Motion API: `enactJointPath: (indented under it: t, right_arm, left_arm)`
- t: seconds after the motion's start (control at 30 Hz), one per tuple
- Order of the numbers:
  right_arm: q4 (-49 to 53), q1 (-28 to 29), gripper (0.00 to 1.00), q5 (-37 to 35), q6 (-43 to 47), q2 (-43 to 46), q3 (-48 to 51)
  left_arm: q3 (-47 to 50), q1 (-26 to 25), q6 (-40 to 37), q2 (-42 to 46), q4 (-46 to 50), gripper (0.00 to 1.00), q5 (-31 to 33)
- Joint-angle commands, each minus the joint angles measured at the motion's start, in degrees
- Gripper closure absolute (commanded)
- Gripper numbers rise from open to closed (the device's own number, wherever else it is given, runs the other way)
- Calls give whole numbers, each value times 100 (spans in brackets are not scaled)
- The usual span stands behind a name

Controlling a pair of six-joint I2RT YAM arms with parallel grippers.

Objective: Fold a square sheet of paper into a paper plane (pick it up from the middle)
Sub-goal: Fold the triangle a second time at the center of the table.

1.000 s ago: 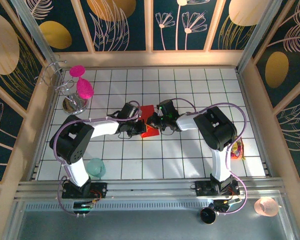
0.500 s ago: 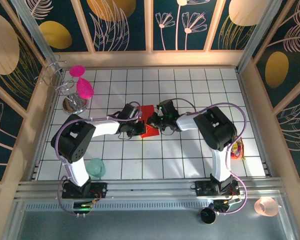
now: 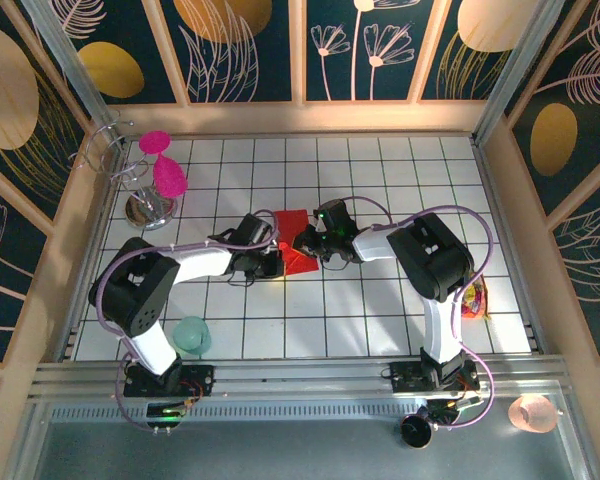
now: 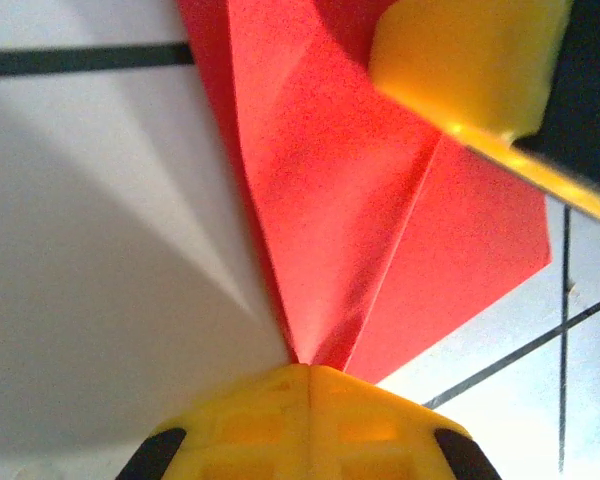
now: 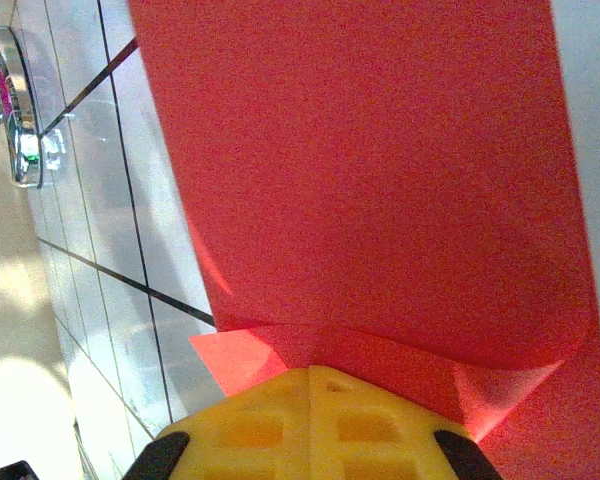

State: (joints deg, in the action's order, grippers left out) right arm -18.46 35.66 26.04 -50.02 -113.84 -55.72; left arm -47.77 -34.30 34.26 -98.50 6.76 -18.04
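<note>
The red sheet of paper (image 3: 293,240) lies mid-table, mostly flat with a corner pulled up into a fold. In the left wrist view the paper (image 4: 360,200) narrows along a centre ridge to a sharp point that runs into the seam of my left gripper (image 4: 308,372), which is shut on it. From above, the left gripper (image 3: 273,256) sits at the paper's left edge. My right gripper (image 3: 308,242) meets it from the right. Its yellow fingers are shut, tips (image 5: 310,374) against the paper (image 5: 380,170) where a folded flap passes under them; one finger (image 4: 465,60) rests over the paper's far end.
Two magenta goblets (image 3: 163,165) hang on a chrome rack (image 3: 146,209) at the back left; its base (image 5: 20,120) appears in the right wrist view. A teal cup (image 3: 191,334) stands near the left arm's base. A small colourful object (image 3: 472,298) lies at the right edge.
The left arm's elbow has swung left and lower, and its gripper has shifted slightly along the paper's left edge. The paper still looks about as wide. The right gripper has stayed in place.
</note>
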Motion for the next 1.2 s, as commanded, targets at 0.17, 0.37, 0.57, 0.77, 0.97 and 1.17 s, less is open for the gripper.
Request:
enactJointPath:
  t: [0.17, 0.37, 0.57, 0.77, 0.97, 1.17]
  right_arm:
    - [920, -87, 100, -398, 6, -371, 277]
    - [825, -86, 100, -359, -48, -378, 293]
    - [787, -85, 100, -328, -64, -402, 299]
    - [782, -86, 100, -319, -69, -402, 311]
    - [799, -94, 100, -310, -87, -414, 332]
    - [861, -142, 100, -315, -36, -413, 343]
  left_arm:
    - [-151, -20, 118, 803, 488, 100, 185]
    - [-308, -16, 412, 269, -219, 100, -406]
    - [-635, -19, 353, -342, -323, 100, -470]
    - [-679, -28, 328, -608, -394, 100, -561]
    - [-583, -55, 126, -701, -38, 100, -246]
    - [66, -62, 14, -660, 229, 100, -199]
